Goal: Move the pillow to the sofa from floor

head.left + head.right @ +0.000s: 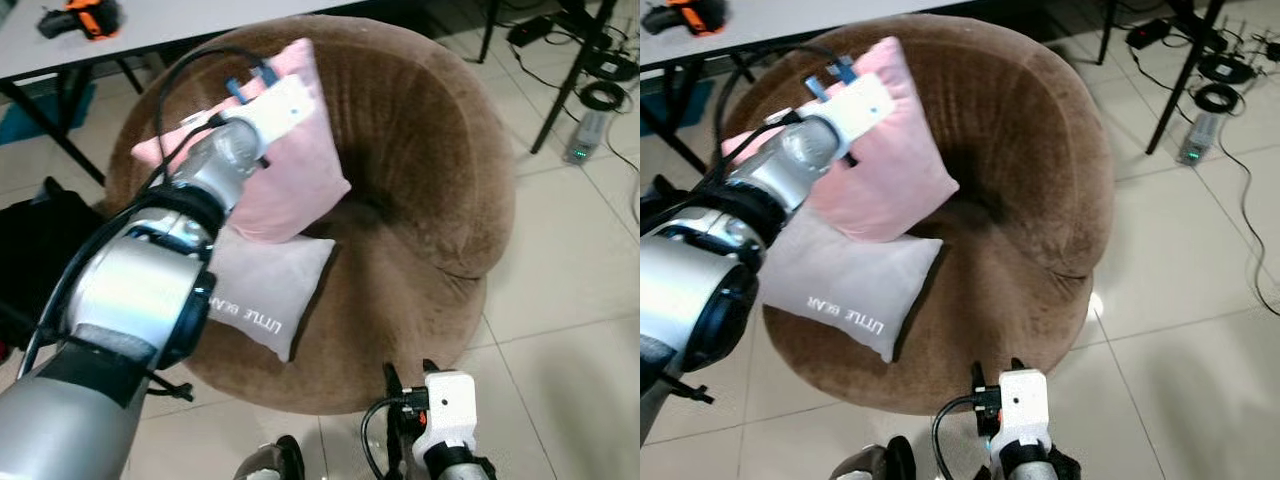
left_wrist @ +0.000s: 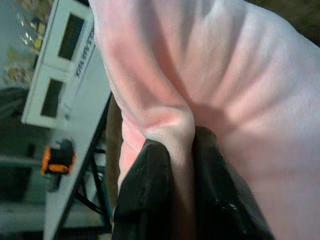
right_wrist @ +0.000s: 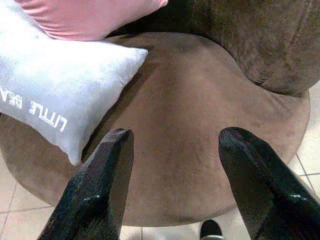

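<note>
A pink pillow (image 1: 290,170) leans upright against the left inner wall of the round brown sofa (image 1: 430,150), over a grey pillow (image 1: 262,292) printed "LITTLE BEAR" that lies on the seat. My left arm reaches across to the pink pillow, and my left gripper (image 2: 182,165) is shut on a pinched fold of its pink fabric (image 2: 170,130). My right gripper (image 3: 175,145) is open and holds nothing, low in front of the sofa's front edge (image 3: 190,200), with its wrist (image 1: 445,410) at the bottom of the head views.
A white table (image 1: 150,30) with an orange and black tool (image 1: 85,18) stands behind the sofa at the left. A black bag (image 1: 40,240) sits on the tiled floor at the left. Cables, a stand's legs (image 1: 570,80) and a small device (image 1: 585,135) occupy the floor at the far right.
</note>
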